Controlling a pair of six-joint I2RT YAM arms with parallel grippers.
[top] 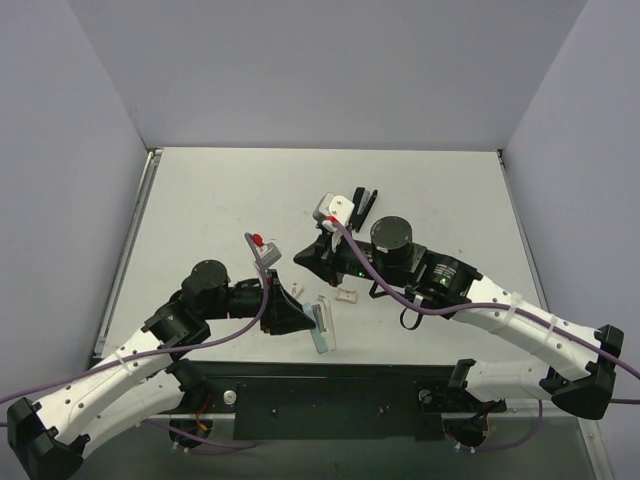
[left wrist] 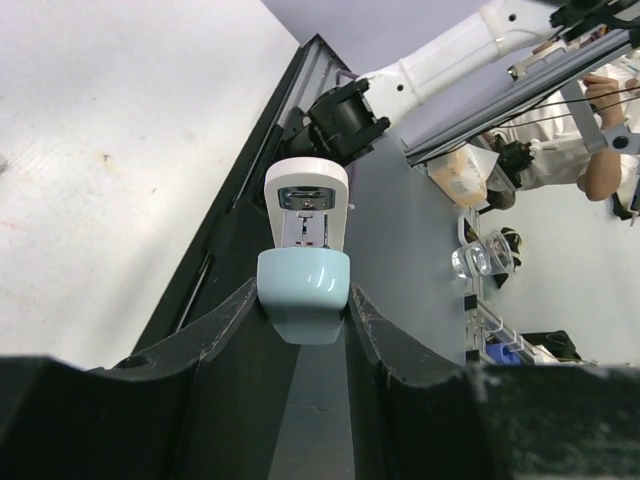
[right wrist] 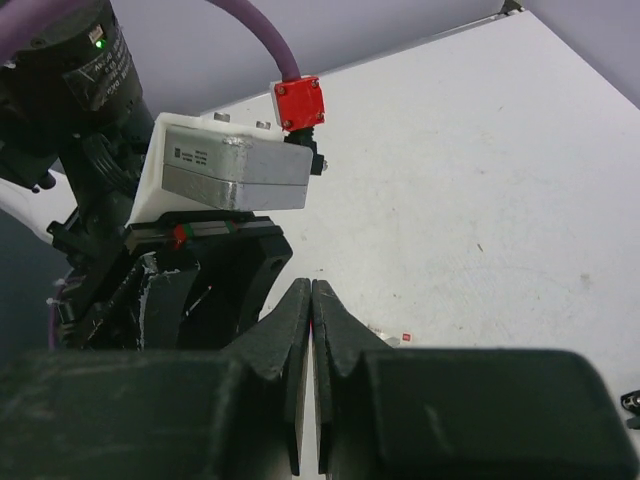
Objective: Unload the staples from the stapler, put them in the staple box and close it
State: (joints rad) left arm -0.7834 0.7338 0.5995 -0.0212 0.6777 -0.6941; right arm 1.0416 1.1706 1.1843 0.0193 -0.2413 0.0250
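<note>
Between the fingers (left wrist: 225, 340) of the left claw (left wrist: 303, 325) sits the light-blue and white stapler, gripped at its rounded blue end with the jaws partway closed against its sides. Past the fingertips its white end shows, with a silvery metal part set into it. From above, this stapler sticks out ahead of the left claw over the near part of the table (top: 220, 200). Facing it from the other side, the right claw (right wrist: 305, 330) has its two fingers pressed flat together with nothing between them. Straight ahead of those closed tips is the left arm's wrist camera (right wrist: 235, 175), a white and silver box with a red plug on top. Another stapler (top: 362, 204), slim and black, lies on the table behind the right claw on its far side, just beside that arm's own camera mount and well apart from the left claw. Neither claw touches it, and I cannot tell whether it is hinged open or closed. A small white piece (top: 347, 296) lies on the table between the two claws, near the held stapler's free end
</note>
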